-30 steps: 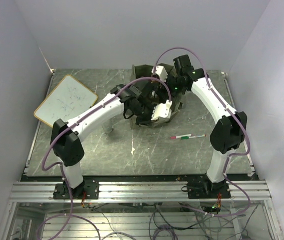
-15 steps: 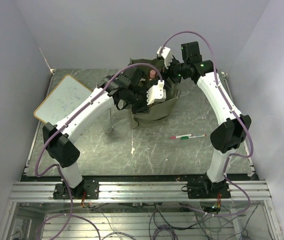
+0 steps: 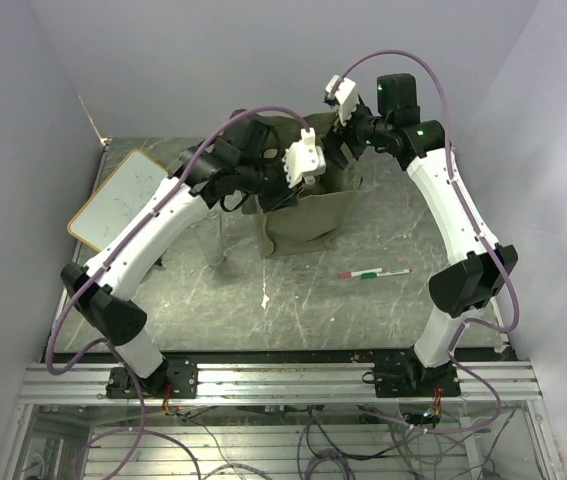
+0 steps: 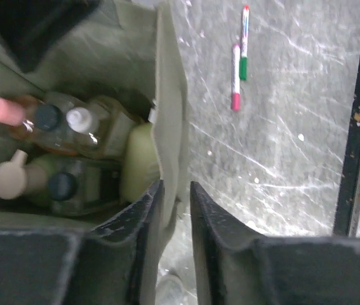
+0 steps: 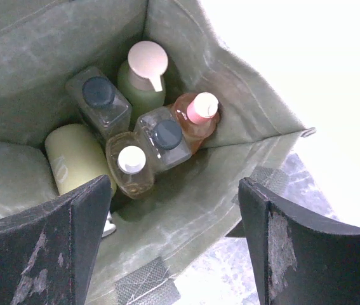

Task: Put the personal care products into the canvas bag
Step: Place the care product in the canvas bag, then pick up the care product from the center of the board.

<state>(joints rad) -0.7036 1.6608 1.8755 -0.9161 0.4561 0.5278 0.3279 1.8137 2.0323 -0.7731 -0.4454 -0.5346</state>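
Above canvas bag point(image 3: 308, 215), left arm point(image 3: 153, 230) outstretched.

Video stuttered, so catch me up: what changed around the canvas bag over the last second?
The canvas bag, slumped a second ago, now stands upright and taller. Both arms lifted and reached farther back. The left claw now straddles the bag's rim; whether it grips is unclear. Unchanged: right claw open over the bag's mouth, pen and whiteboard in place.

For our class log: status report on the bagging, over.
Left gripper slightly open astride canvas bag wall. Right gripper open, empty. Products inside bag. Nothing blocking.
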